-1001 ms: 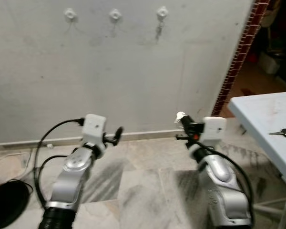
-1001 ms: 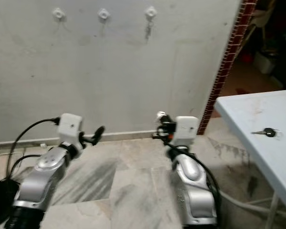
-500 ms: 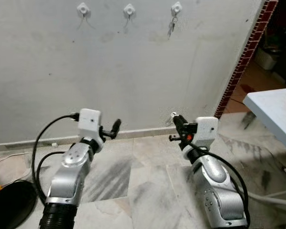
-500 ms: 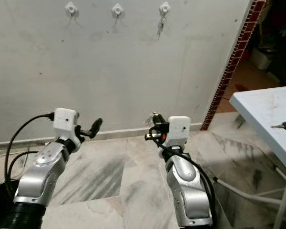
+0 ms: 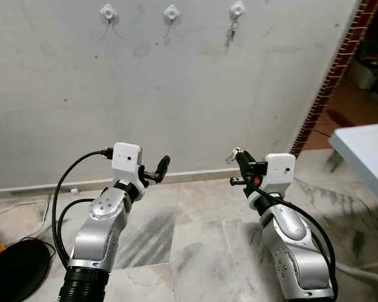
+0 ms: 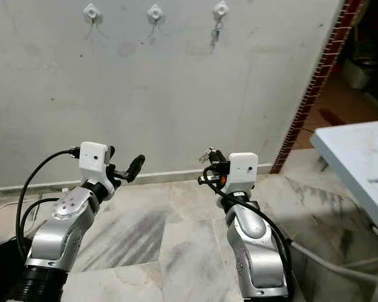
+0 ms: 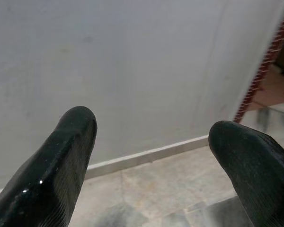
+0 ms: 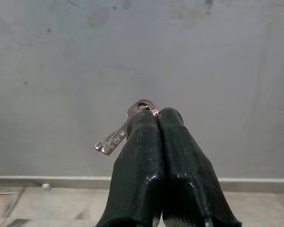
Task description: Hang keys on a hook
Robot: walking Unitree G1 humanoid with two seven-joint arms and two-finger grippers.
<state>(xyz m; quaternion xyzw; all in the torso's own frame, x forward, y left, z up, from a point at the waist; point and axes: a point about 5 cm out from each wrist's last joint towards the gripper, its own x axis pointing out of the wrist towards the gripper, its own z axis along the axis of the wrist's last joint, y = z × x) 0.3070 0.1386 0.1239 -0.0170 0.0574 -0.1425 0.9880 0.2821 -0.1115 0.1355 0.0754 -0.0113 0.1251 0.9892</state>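
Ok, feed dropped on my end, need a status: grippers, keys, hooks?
Right gripper shut on keys, low, short of the wall. Left gripper open, idle. Left hook and middle hook free; right hook already holds something. Nothing in the way.

wall (image 5: 176,94) ahead | three hooks (image 5: 171,12) in a row high on wall, one set of keys (image 5: 232,31) hanging on the rightmost hook | left tool (image 5: 162,168) and right tool (image 5: 238,157) side by side before wall, above floor (image 5: 195,233) | desk (image 5: 365,151) at right, its corner nearest the wall
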